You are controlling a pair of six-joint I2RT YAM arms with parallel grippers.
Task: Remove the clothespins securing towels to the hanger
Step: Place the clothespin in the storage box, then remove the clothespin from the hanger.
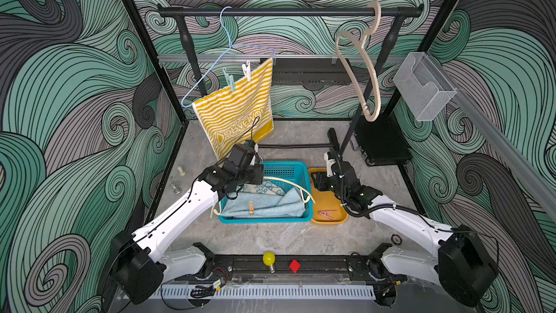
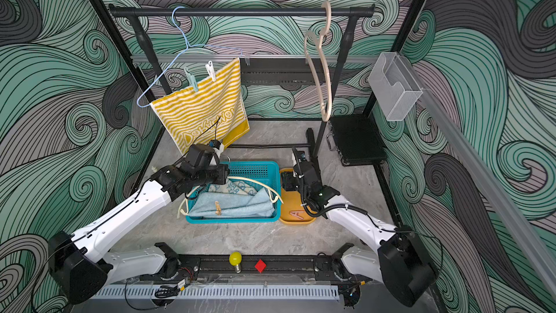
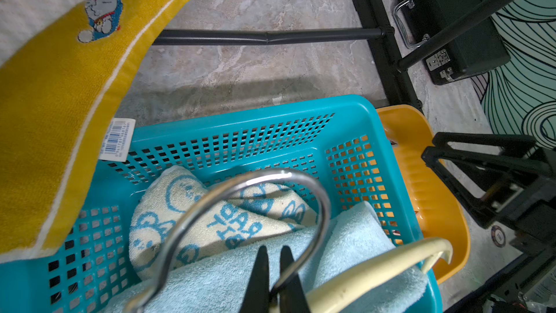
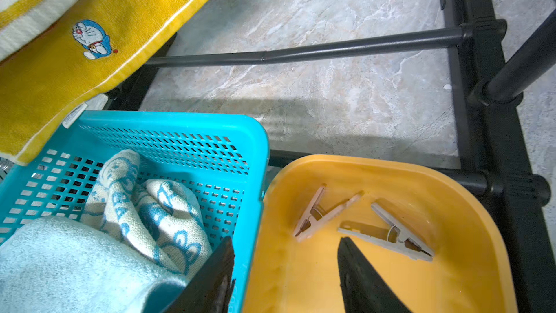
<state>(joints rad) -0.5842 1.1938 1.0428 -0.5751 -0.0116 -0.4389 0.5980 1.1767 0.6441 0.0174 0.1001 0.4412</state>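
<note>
A yellow-and-white striped towel hangs on a blue wire hanger, pinned by a mint clothespin and a white clothespin. The teal basket holds a light-blue towel with an orange clothespin on it, and a bunny-print towel. My left gripper is shut on the metal hook of a cream hanger lying across the basket. My right gripper stands open over the orange tray, where a pinkish clothespin and a white clothespin lie loose.
A beige hanger hangs bare on the black rail. A black case sits at the back right and a silver mesh box on the right wall. Chess pieces stand left; a yellow bulb and a red cube lie in front.
</note>
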